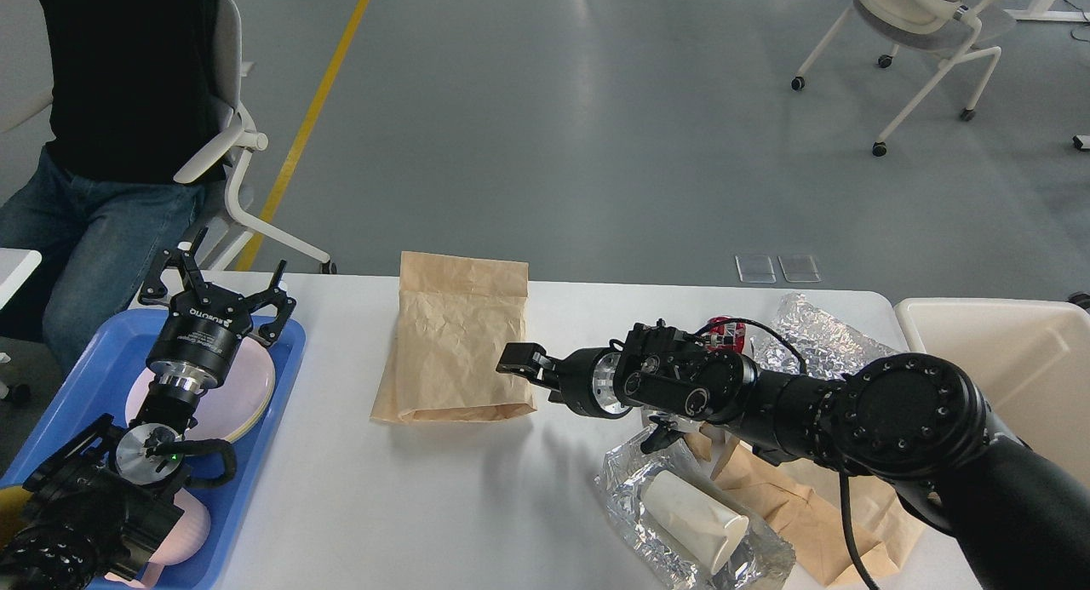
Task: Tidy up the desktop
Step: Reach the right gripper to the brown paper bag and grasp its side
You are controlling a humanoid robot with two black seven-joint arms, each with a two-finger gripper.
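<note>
The white desktop (409, 505) holds a flat brown paper bag (456, 343) at its middle back. My right gripper (532, 375) reaches in from the right, low at the bag's right edge; it is open, its upper finger (519, 356) over that edge. Whether it touches the bag is unclear. My left gripper (220, 285) stands open and empty over the blue tray (81, 377) at the left. Near the front right, crinkled foil (630, 479) holds a white paper cup (694, 509) lying on its side.
Pink plates (243, 394) lie in the blue tray. Crumpled brown paper (800, 509) lies under and in front of my right arm; more foil (817, 330) and a red can (724, 329) sit behind it. A cream bin (1022, 352) stands at the right edge. A seated person (111, 130) is at back left.
</note>
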